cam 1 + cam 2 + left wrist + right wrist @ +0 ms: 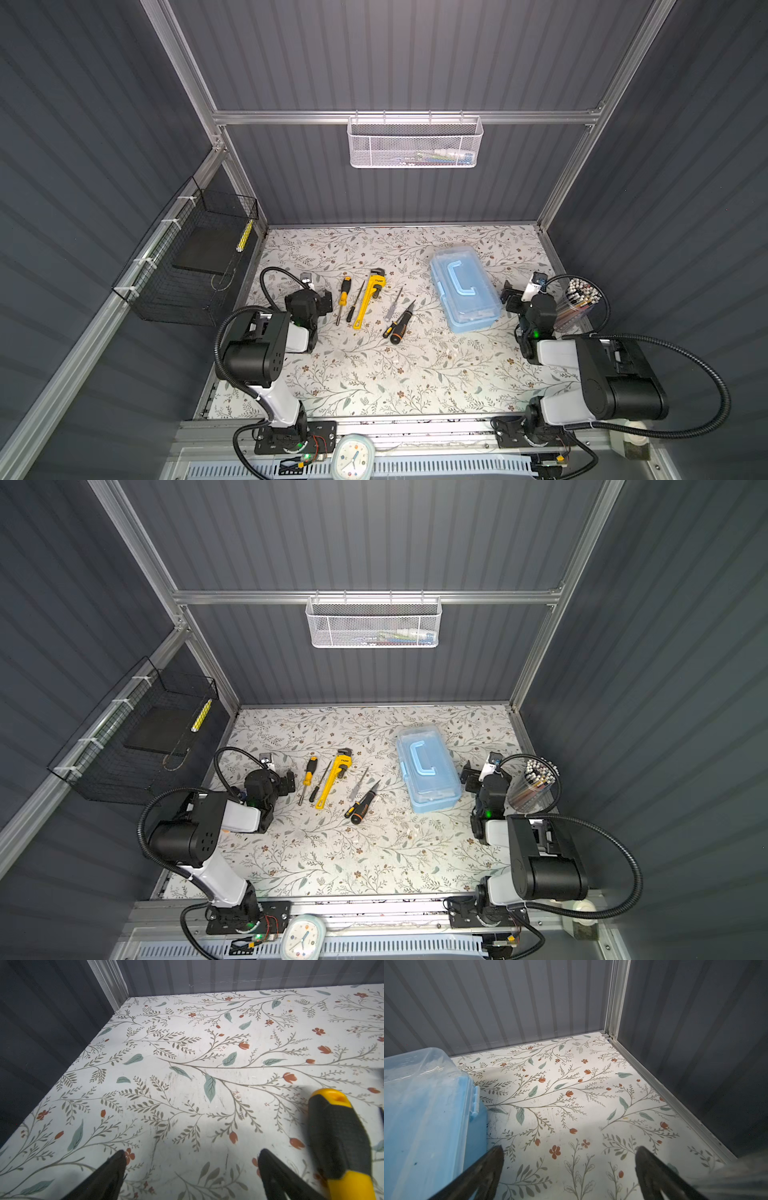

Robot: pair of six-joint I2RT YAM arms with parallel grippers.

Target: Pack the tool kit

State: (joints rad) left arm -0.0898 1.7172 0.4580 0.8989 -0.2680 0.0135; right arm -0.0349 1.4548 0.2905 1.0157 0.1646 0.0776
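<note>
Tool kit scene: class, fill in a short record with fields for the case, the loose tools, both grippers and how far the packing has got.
case: light-blue case, lid down, on the table
loose tools: pipe wrench, yellow screwdriver, orange-black screwdriver, black-handled thin tool, thin metal tool, small black-yellow screwdriver
left arm: left gripper open, empty, beside the yellow screwdriver
right arm: right gripper open, empty, beside the case
packing: not begun; six tools lie outside the case
</note>
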